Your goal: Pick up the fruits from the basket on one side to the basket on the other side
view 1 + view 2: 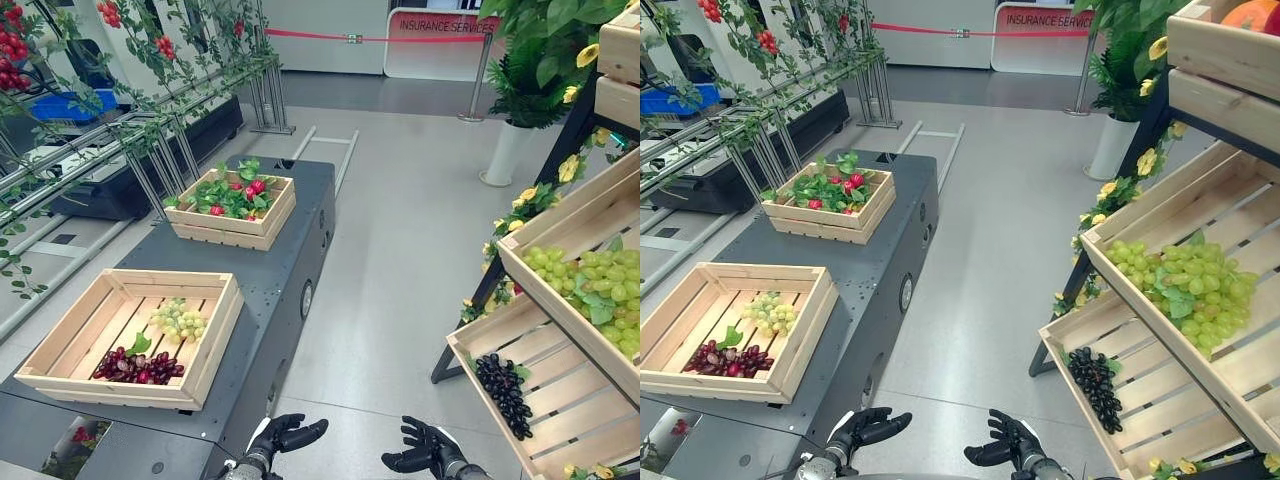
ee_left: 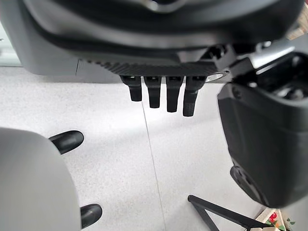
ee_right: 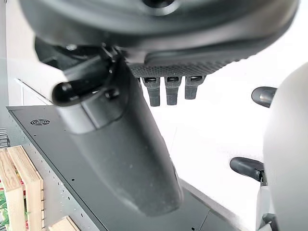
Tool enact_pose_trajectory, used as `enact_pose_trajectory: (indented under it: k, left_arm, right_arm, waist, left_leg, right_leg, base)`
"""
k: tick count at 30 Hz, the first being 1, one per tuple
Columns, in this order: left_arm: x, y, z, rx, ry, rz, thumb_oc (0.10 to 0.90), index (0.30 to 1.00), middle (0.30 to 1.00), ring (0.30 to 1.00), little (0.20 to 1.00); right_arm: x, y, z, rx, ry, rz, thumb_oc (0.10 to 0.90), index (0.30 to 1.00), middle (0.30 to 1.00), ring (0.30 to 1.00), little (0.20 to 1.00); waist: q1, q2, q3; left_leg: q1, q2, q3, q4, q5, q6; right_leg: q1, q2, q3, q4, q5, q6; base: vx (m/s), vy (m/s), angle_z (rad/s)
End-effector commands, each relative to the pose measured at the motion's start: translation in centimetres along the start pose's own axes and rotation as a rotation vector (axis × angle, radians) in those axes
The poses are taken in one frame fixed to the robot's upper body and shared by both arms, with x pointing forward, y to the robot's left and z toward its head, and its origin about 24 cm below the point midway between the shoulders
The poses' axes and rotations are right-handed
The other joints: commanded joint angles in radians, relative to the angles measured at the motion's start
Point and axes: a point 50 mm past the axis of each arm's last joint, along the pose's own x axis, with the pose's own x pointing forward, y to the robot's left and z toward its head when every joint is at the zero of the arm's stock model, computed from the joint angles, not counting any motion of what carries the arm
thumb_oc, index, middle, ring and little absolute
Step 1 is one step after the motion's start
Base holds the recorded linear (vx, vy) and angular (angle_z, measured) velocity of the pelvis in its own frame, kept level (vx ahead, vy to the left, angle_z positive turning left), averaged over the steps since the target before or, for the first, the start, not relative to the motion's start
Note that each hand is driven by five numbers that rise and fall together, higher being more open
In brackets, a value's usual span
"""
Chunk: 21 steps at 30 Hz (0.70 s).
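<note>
Over the floor, left hand (image 1: 283, 437) and right hand (image 1: 422, 447) hang relaxed.

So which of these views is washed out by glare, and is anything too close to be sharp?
Right wrist view: the floor behind the right hand is blown out to white. Left wrist view: evenly lit, but the left hand and the dark bulk beside it look soft. Both eye views: even light, soft sheen on the floor, the near crate and its grapes clear.
</note>
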Motion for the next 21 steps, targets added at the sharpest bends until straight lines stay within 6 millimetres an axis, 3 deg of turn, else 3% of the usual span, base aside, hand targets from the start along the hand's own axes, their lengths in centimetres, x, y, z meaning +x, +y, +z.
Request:
enact_pose_trajectory:
  k: [1,6,12,18,21]
  left_arm:
    - [1.1,-0.7,4.1,0.062,-0.154,-0.018,0.8,0.9,0.9,0.9,0.9]
    - [1.0,-0.6,4.7,0.093,-0.205,0.03,0.8,0.9,0.9,0.9,0.9]
    - [1.0,0.7,6.4,0.092,-0.291,0.207,0.8,0.9,0.9,0.9,0.9]
    - [0.7,0.0,5.6,0.128,-0.297,0.206,0.8,0.9,0.9,0.9,0.9]
    - [0.5,-0.1,5.5,0.175,-0.33,0.209,0.8,0.9,0.9,0.9,0.9]
  right_arm:
    - [1.4,0.6,5.5,-0.067,-0.196,0.041,0.8,0.9,0.9,0.9,0.9]
    - [1.3,0.4,5.4,-0.029,-0.197,0.01,0.8,0.9,0.9,0.9,0.9]
    - [1.3,-0.4,6.0,-0.072,-0.202,0.0,0.8,0.9,0.9,0.9,0.9]
    - [1.4,-0.5,6.0,-0.065,-0.184,0.031,0.8,0.9,0.9,0.9,0.9]
    - [1.2,-0.3,6.2,-0.063,-0.207,0.059,0.8,0.9,0.9,0.9,0.9]
  waist:
    - [0.004,-0.003,0.08]
    - [-0.001,0.011,0.081]
    - [0.002,0.035,0.095]
    - [0.024,0.036,0.099]
    - [0.04,0.024,0.101]
  left_leg:
    - [0.088,-0.053,0.016,0.01,-0.168,0.023]
    - [0.09,-0.052,0.012,0.01,-0.167,0.019]
    - [0.069,-0.054,-0.004,0.01,-0.152,0.012]
    - [0.068,-0.05,-0.005,0.014,-0.135,-0.005]
    - [0.019,-0.051,0.001,0.095,-0.135,-0.026]
  right_leg:
    - [0.048,-0.022,0.007,0.006,-0.051,0.001]
    - [0.051,-0.024,0.003,0.006,-0.053,-0.001]
    - [0.037,-0.028,-0.014,0.012,-0.059,-0.011]
    - [0.043,-0.03,-0.045,0.007,-0.06,-0.028]
    - [0.048,-0.04,-0.059,0.006,-0.053,-0.032]
  base:
    - [-0.01,-0.05,0.02]
    - [-0.01,-0.039,0.0]
    - [-0.03,-0.03,0.01]
    - [0.0,-0.078,0.17]
    - [0.02,-0.014,0.22]
